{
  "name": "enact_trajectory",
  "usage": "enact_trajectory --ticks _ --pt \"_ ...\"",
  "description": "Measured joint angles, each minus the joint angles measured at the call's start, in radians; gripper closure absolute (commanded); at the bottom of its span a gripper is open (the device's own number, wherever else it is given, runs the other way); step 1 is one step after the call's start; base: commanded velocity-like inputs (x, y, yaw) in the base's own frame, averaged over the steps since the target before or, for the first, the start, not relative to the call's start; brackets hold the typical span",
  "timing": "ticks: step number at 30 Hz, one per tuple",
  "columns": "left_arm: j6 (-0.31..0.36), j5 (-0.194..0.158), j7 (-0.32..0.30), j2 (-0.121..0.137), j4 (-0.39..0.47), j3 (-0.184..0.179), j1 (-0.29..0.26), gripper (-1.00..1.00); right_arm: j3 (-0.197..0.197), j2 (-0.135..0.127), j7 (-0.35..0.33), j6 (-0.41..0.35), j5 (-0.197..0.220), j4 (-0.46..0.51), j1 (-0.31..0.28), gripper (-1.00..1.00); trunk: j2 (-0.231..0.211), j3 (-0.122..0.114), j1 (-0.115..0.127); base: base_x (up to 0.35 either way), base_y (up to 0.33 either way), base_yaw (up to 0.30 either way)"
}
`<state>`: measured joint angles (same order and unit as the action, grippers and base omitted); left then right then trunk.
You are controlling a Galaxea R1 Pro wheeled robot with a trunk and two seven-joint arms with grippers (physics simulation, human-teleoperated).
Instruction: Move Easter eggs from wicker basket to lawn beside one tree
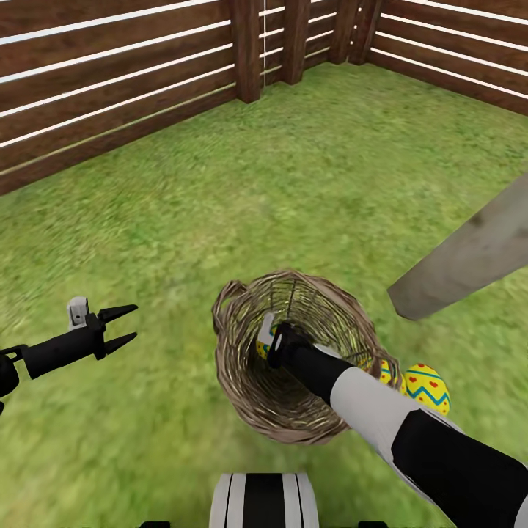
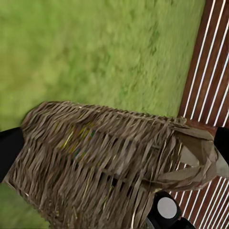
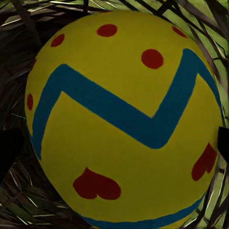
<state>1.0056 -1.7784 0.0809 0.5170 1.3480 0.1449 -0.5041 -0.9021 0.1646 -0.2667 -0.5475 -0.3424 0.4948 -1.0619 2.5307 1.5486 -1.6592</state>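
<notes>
The wicker basket (image 1: 242,381) stands upright on the lawn (image 1: 293,183), and its woven side shows in the left wrist view (image 2: 95,157). My right gripper (image 1: 273,345) reaches inside it. One Easter egg (image 3: 124,119) sits between the fingers, and a dark fingertip (image 3: 223,143) shows on each side. Two more eggs lie on the grass just right of the basket, one in full sight (image 1: 428,389) and one half hidden behind the arm (image 1: 386,372). The pale tree trunk (image 1: 469,257) rises close beyond them. My left gripper (image 1: 136,323) hangs open over grass, left of the basket.
The reddish-brown slat fence (image 1: 110,95) bounds the lawn on the far left and far right, with posts at the corner (image 1: 248,44). Open grass stretches between the basket and the fence. My base (image 1: 264,499) shows at the bottom edge.
</notes>
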Motion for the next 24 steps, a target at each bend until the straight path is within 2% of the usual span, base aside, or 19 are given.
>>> enact_trajectory --ticks 5,6,9,16,24 --pt "0.000 -0.001 0.000 0.000 0.000 0.000 0.000 -1.00 -0.001 0.000 0.001 -0.003 0.005 0.056 0.000 -1.00 0.001 0.019 -0.002 0.000 0.000 0.000" --pt "0.000 -0.001 -0.001 0.000 0.000 0.000 0.000 -1.00 -0.001 0.000 0.002 -0.003 0.002 0.063 0.000 1.00 0.001 0.023 -0.003 0.000 0.000 0.000" --pt "0.000 -0.002 -0.002 0.000 0.000 0.000 0.000 -1.00 -0.001 0.001 0.001 -0.006 0.016 0.068 0.000 1.00 0.001 0.023 -0.003 0.000 0.000 0.000" --pt "0.000 -0.001 -0.001 0.000 0.000 0.000 0.000 -1.00 -0.002 0.000 0.001 -0.006 0.016 0.075 0.000 1.00 0.002 0.027 -0.003 0.000 0.000 0.000" --pt "0.000 -0.002 -0.002 0.001 0.000 0.001 0.000 -1.00 -0.002 0.001 0.001 -0.008 0.027 0.032 0.001 1.00 0.000 0.008 -0.001 0.000 0.000 0.000"
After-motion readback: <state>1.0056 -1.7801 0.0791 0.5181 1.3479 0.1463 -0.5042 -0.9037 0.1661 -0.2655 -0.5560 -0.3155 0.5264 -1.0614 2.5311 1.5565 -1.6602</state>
